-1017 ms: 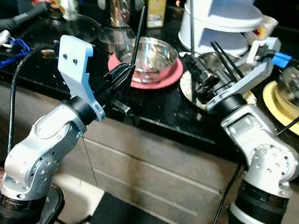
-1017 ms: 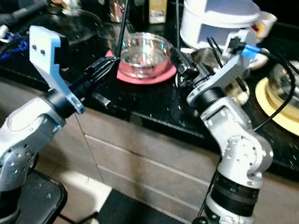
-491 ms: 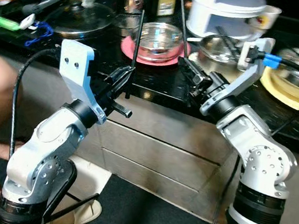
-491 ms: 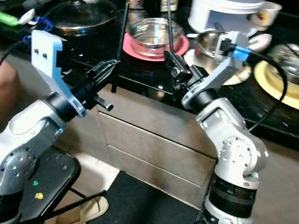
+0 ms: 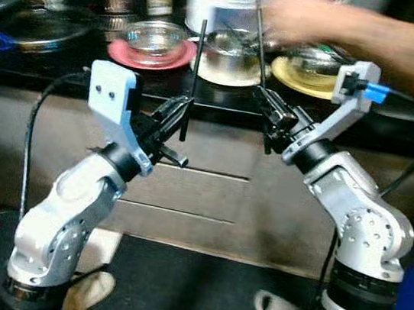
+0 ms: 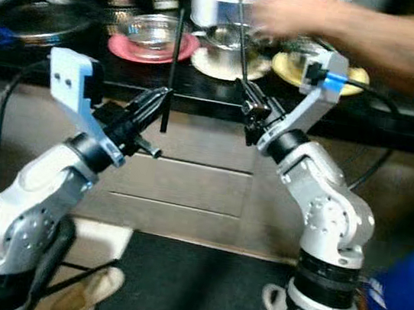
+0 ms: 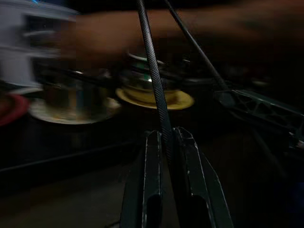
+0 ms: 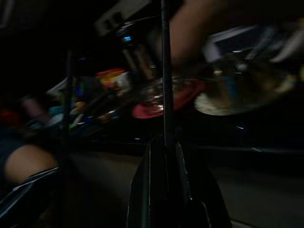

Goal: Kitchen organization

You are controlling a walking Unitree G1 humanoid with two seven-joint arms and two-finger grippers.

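Your left gripper (image 5: 176, 114) pinches a thin black rod (image 5: 194, 76) tight and holds it straight up, in front of the drawers (image 5: 202, 193). Your right gripper (image 5: 272, 116) squeezes another black stick (image 5: 259, 39) the same way. Behind them — on the dark counter (image 5: 64, 77) — sit a pink plate (image 5: 150, 53) with a glass bowl (image 5: 154, 36), a metal bowl (image 5: 234, 47) and a yellow plate (image 5: 311, 75). A person's arm (image 5: 363, 34) reaches over them.

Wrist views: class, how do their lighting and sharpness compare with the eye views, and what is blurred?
Left wrist view: dark, the rod between the fingers sharp, the arm behind smeared. Right wrist view: darker still, counter items blurred. Left eye view: brighter, the person's arm over the counter motion-blurred, the left gripper and right gripper fairly crisp.
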